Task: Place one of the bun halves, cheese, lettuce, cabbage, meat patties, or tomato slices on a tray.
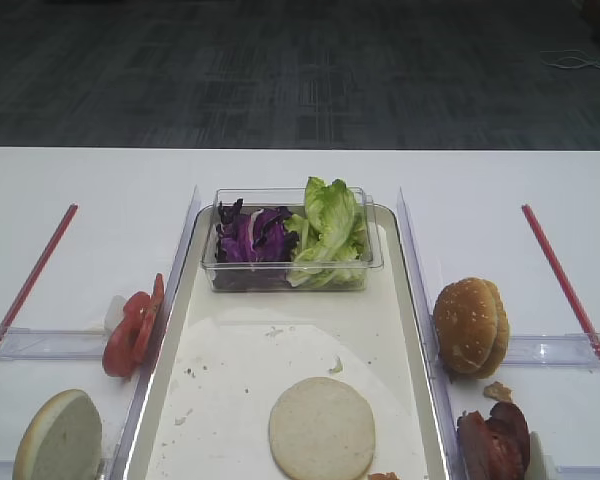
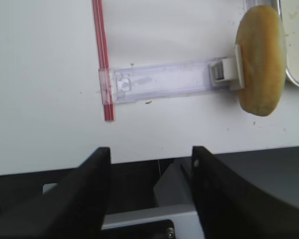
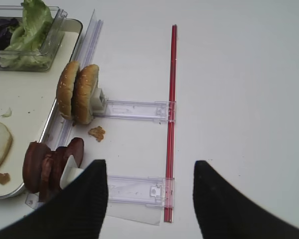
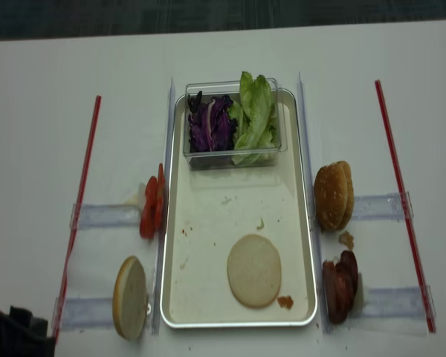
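Since one bun half [image 1: 322, 428] already lies flat on the tray [image 1: 400, 330], meat patties [image 3: 50, 167] just beside its right rim come next; right tool [image 3: 150, 199], spread and empty, should pinch one patty's edge. Left tool [image 2: 150, 196] spread, empty.

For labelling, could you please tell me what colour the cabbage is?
The cabbage is dark purple with white streaks, clearest in the exterior high view.

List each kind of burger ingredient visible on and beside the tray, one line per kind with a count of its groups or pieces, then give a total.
Bun halves: 2, one flat on the tray, one standing to its left
Sesame bun tops pair: 1
Tomato slices stack: 1
Meat patties group: 1
Lettuce bunch: 1
Cabbage pile: 1
Total: 7
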